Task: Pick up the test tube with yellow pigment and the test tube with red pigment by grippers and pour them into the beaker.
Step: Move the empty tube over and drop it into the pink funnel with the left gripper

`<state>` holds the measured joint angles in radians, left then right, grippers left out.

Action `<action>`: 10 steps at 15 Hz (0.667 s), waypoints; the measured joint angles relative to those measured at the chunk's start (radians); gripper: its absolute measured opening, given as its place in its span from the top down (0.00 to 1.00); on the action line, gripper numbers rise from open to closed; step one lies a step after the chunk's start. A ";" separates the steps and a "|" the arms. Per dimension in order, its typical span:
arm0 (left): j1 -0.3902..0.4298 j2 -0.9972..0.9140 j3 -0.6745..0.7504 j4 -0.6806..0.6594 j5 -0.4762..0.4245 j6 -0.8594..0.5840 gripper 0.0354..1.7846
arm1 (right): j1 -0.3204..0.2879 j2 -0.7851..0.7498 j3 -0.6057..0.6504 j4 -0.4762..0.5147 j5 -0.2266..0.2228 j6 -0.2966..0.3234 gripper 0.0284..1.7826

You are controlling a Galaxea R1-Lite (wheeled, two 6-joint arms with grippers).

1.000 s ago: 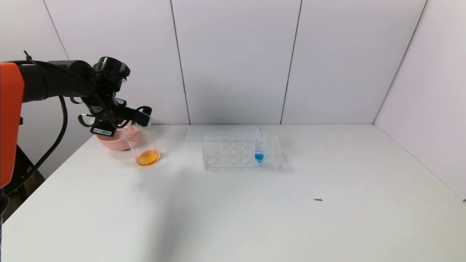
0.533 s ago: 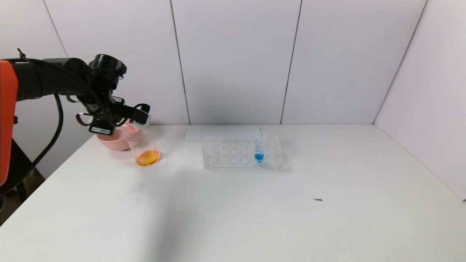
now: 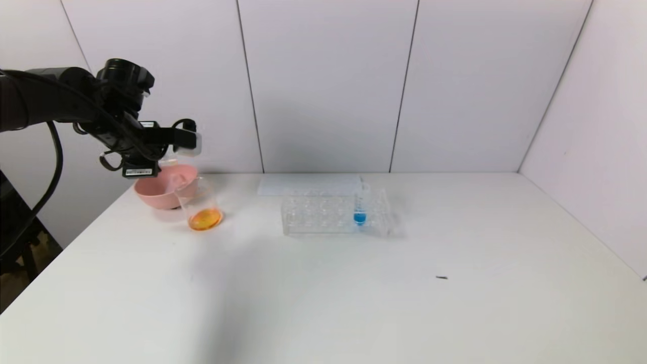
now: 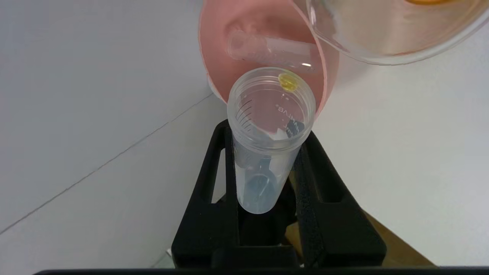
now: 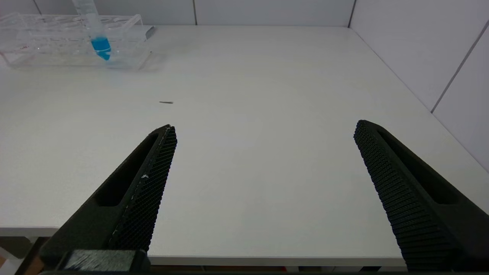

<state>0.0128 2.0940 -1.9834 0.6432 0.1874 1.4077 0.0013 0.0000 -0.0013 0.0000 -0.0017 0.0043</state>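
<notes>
My left gripper [image 3: 174, 139] is shut on the test tube with yellow pigment [image 4: 267, 126], which is nearly empty, with one yellow drop at its rim. It holds the tube in the air, mouth towards the pink bowl [image 3: 151, 194], up and left of the beaker [image 3: 199, 205]. The beaker stands on the table with orange liquid at its bottom; its rim shows in the left wrist view [image 4: 382, 42]. No tube holding red liquid shows. My right gripper [image 5: 263, 130] is open and empty, above the table's near edge.
An empty clear tube [image 4: 267, 49] lies inside the pink bowl [image 4: 217, 57]. A clear plastic rack [image 3: 323, 215] at mid table holds a blue-liquid tube [image 3: 360, 205]. A white sheet [image 3: 303, 183] lies behind the rack. Walls close the back and right.
My left gripper has risen a little and turned with the tube.
</notes>
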 joint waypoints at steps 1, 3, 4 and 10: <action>0.010 -0.007 0.000 -0.005 -0.026 -0.033 0.77 | 0.000 0.000 0.000 0.000 0.000 0.000 0.05; 0.036 -0.023 0.000 -0.016 -0.074 -0.106 0.77 | 0.000 0.000 0.000 0.000 0.000 0.000 0.05; 0.054 -0.033 0.001 -0.041 -0.103 -0.143 0.77 | 0.000 0.000 0.000 0.000 0.000 0.000 0.05; 0.148 -0.085 0.012 -0.097 -0.310 -0.402 0.77 | 0.000 0.000 0.000 0.000 0.000 0.000 0.05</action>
<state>0.1611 2.0089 -1.9715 0.5460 -0.1226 1.0060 0.0013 0.0000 -0.0013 0.0000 -0.0017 0.0043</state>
